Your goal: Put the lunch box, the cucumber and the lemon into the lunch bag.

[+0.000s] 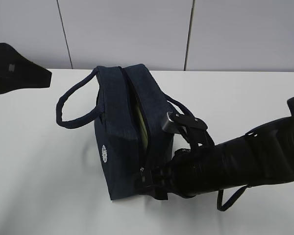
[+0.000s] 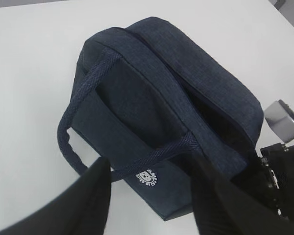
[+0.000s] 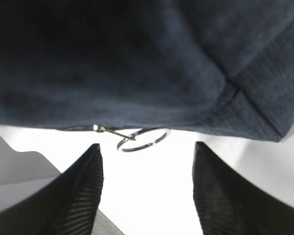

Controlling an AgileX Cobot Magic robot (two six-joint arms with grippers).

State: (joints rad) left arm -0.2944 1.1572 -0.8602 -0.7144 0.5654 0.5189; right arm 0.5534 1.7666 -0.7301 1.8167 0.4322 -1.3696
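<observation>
Exterior view, left to right: I have the left gripper point(image 2: 152, 200) hovering with jaws apart well clear of the lunch bag point(image 1: 122, 132), which stands mid-table, zipper parted, something pale green showing inside. My right gripper point(image 3: 147, 191) sits at the bag's near end, jaws spread and empty, just short of the ring pull point(image 3: 143, 139). I judge zipping is the step: centre the ring between the fingers, pinch, then pull straight along the track.

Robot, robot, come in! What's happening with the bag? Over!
Both grippers open: left gripper, right gripper. Lunch bag upright, zipper gaping. Ring pull just ahead of right gripper, ungrasped.
</observation>
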